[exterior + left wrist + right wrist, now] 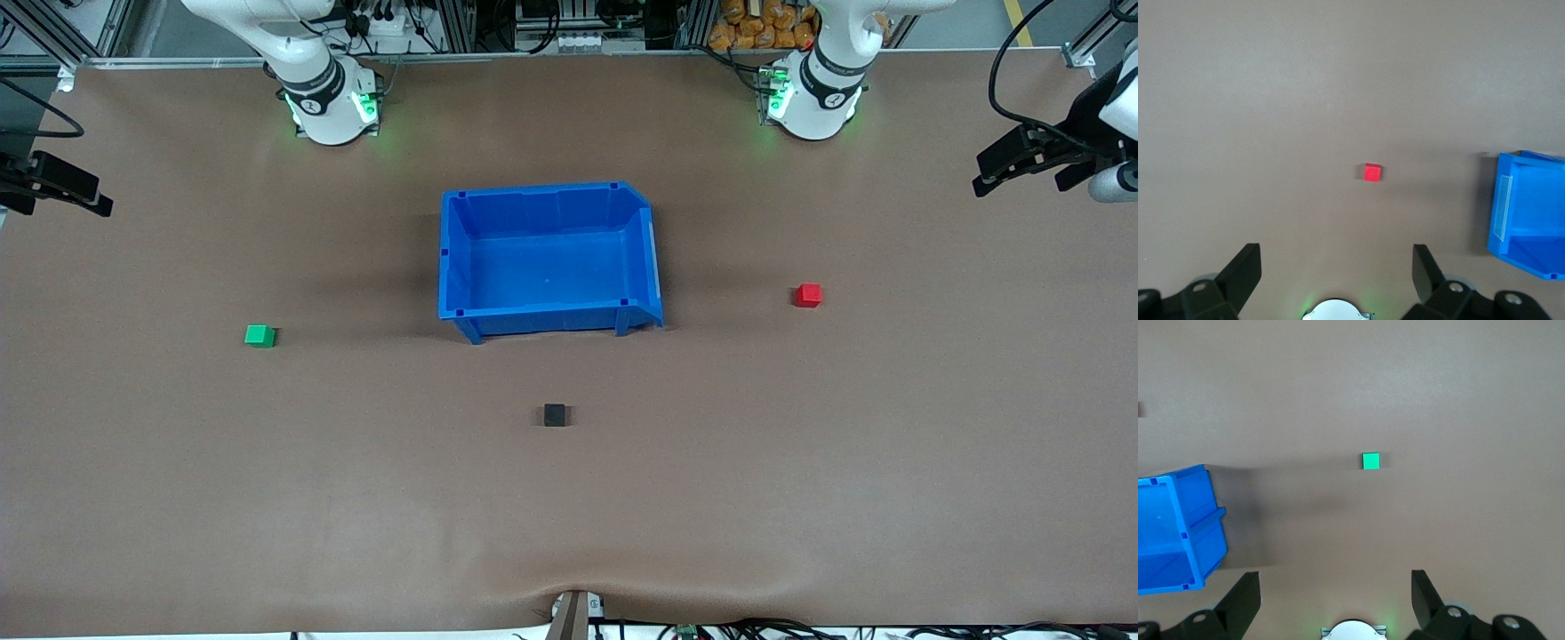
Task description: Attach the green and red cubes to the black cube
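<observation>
Nothing was done yet when I checked. The small matte black cube (554, 415) sat alone on the brown table mat (800, 462), nearer the front cam than the blue plastic bin (544, 313), nothing touching it. The small green cube (260, 335) lay toward the right arm's end of the table, well apart from the black one; the small red cube (808, 295) lay toward the left arm's end, also well apart. I had both arms parked high at the table edges, waiting. Left gripper (1337, 267) hung over the mat w/ fingers spread wide, empty, red cube below it. Right gripper (1335, 590) same: jaws apart, empty, green cube below. Both pickups and both attachments were left to do, as I judged it.
</observation>
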